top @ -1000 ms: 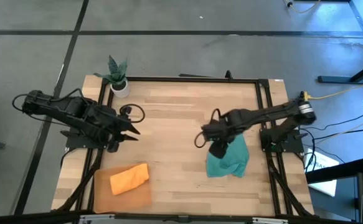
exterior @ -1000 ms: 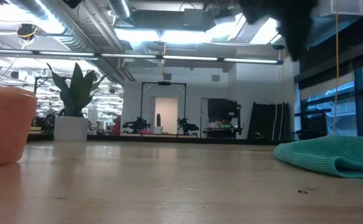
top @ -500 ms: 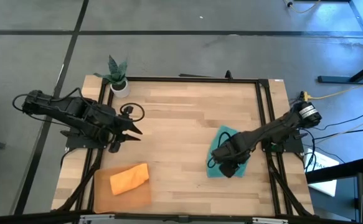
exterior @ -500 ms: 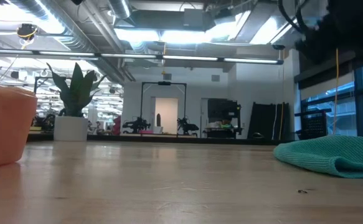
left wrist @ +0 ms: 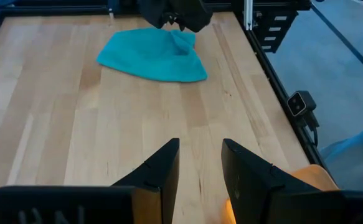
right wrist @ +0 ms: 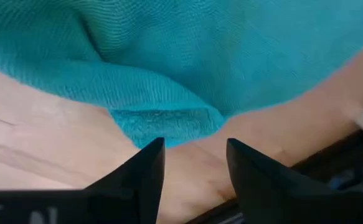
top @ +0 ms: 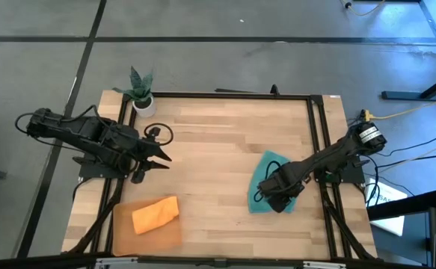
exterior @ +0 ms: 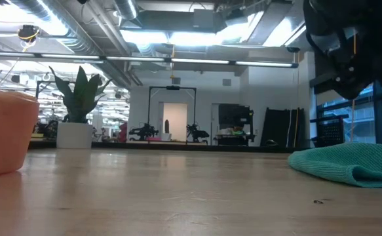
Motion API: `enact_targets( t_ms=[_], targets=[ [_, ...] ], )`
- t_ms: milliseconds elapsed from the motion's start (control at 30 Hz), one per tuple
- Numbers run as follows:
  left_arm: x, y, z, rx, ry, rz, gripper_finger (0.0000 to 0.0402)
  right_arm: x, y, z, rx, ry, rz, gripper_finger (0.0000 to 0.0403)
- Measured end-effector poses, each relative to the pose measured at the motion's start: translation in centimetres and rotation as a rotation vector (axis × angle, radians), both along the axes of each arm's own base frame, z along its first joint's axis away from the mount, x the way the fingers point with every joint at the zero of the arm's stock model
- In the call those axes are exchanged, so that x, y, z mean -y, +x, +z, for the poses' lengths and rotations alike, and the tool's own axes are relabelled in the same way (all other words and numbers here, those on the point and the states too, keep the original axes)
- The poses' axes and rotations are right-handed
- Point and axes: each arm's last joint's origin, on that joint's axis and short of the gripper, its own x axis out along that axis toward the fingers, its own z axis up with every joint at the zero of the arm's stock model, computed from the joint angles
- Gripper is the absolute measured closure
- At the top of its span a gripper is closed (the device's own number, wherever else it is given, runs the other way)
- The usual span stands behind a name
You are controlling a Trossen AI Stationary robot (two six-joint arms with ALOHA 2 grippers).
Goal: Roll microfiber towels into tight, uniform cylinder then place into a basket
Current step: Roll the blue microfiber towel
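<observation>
Hovering lower now, right gripper (top: 266, 200) fingers apart over teal towel (top: 267, 166)

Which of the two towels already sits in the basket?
The orange towel, bunched in the basket at the table's front left. The teal towel still lies crumpled on bare wood under the right end effector.

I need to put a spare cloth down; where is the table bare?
Bare wood spans the middle, between the left gripper and the teal towel, up to the far edge. Crowded: the right gripper over that towel, and the basket holding the orange towel.
</observation>
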Motion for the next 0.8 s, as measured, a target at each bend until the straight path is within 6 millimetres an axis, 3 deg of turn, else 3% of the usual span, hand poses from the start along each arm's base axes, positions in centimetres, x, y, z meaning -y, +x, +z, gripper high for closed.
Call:
enact_targets(
  t_ms=[333, 800],
  targets=[
    [0.0, 0.1, 0.0, -0.002, 0.001, 0.000, 0.0291, 0.3, -0.8, -2.4, 0.057, -0.003, 0.060, 0.0230],
    [0.0, 0.1, 0.0, -0.002, 0.001, 0.000, 0.0291, 0.5, -1.3, -3.2, 0.048, -0.006, 0.062, 0.0232]
  ],
)
